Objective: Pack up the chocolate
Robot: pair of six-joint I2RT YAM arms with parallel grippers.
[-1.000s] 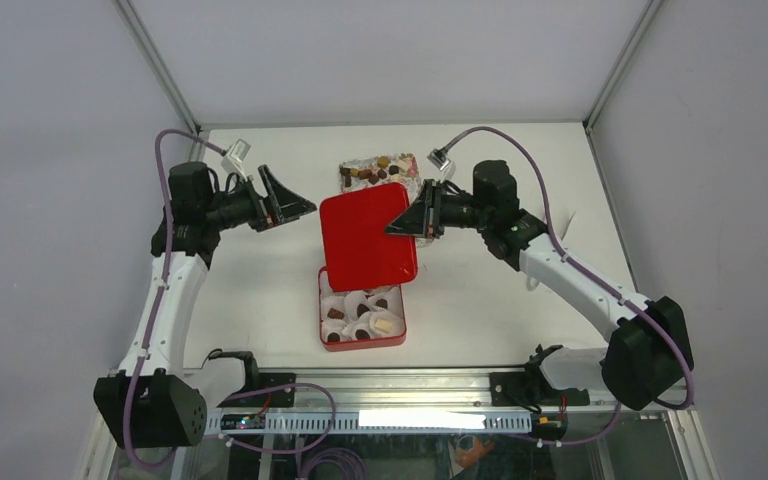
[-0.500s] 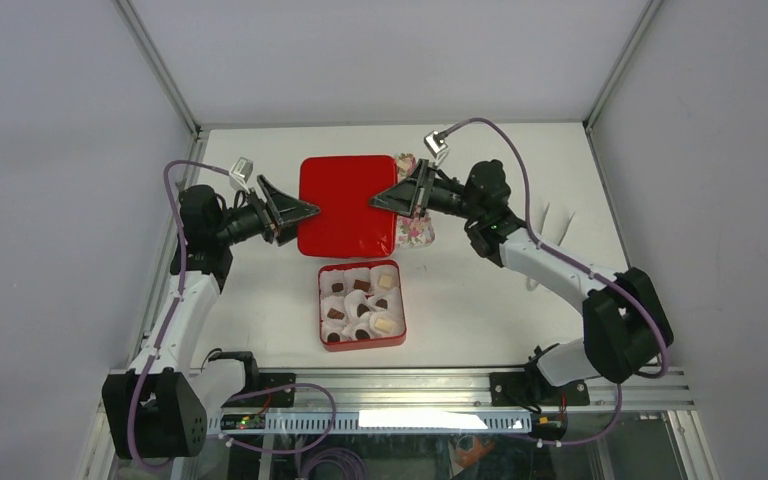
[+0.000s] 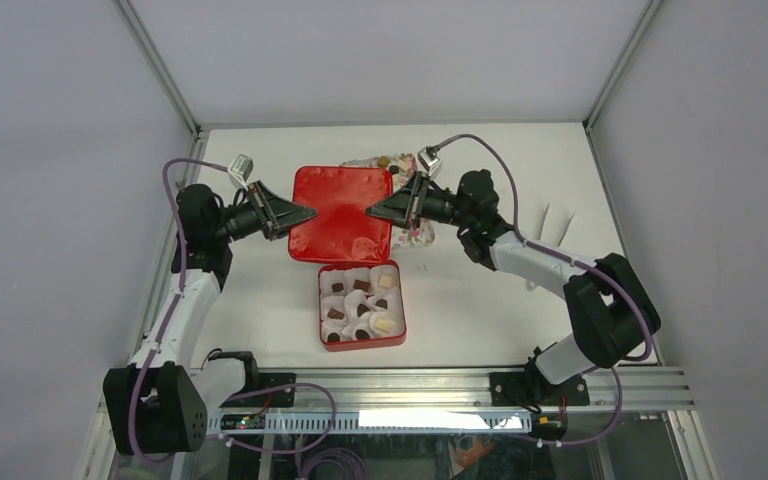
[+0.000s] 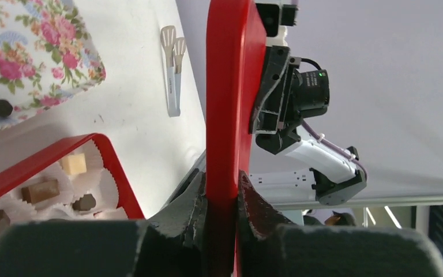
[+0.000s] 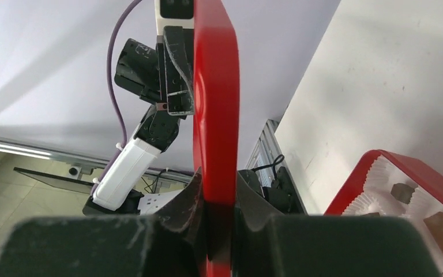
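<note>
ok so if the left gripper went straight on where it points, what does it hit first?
The left gripper is shut on the red lid. Past that, the right gripper, clamped on the opposite edge, looks roughly in line; depth unclear.

A white table [image 3: 465, 310] boxed in by plain grey walls [image 3: 50, 150] — a metal rail [image 3: 410, 383] fronting it.

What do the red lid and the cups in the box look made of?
Red lid: probably painted tin. It looks thin and rigid, with a glossy sheen and rounded edges. Cups: white matte paper, judging by their pleated, fluted walls.
</note>
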